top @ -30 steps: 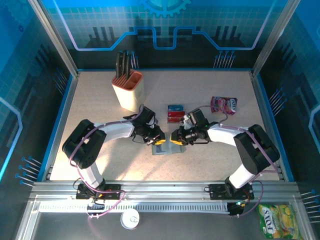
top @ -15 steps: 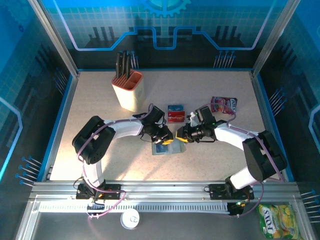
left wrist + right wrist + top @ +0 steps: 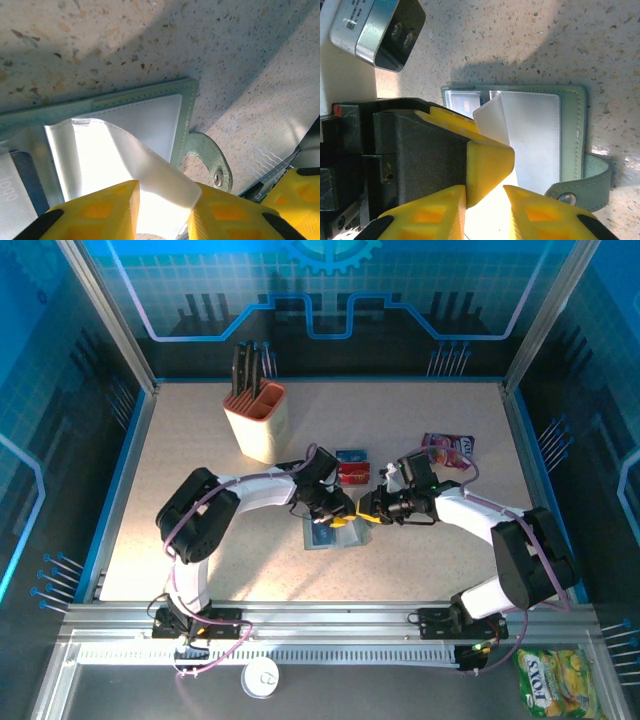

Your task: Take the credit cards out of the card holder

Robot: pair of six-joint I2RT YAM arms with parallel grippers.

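The grey-green card holder [image 3: 350, 537] lies open on the table, with a blue card [image 3: 322, 534] showing in its left panel. A blue credit card [image 3: 348, 455] and a red one [image 3: 352, 475] lie on the table just beyond it. My left gripper [image 3: 341, 517] [image 3: 162, 192] is over the holder, its jaws parted. The holder's clear flap [image 3: 125, 150] [image 3: 492, 117] curls up across one left finger. My right gripper [image 3: 368, 512] [image 3: 484, 192] hovers at the holder's right side with a narrow gap and only glare between its fingers. The snap strap [image 3: 210, 157] [image 3: 585, 192] sticks out from the holder's edge [image 3: 572, 140].
A beige knife block [image 3: 257, 420] stands at the back left. A pink snack packet [image 3: 447, 448] lies at the back right, close to the right arm. A yellow packet [image 3: 555, 680] and a white round lid [image 3: 260, 677] lie outside the table, in front of the rail.
Both grippers have shifted a little to the right over the holder. The left jaws have spread wider, and the clear flap now lies loose across them.
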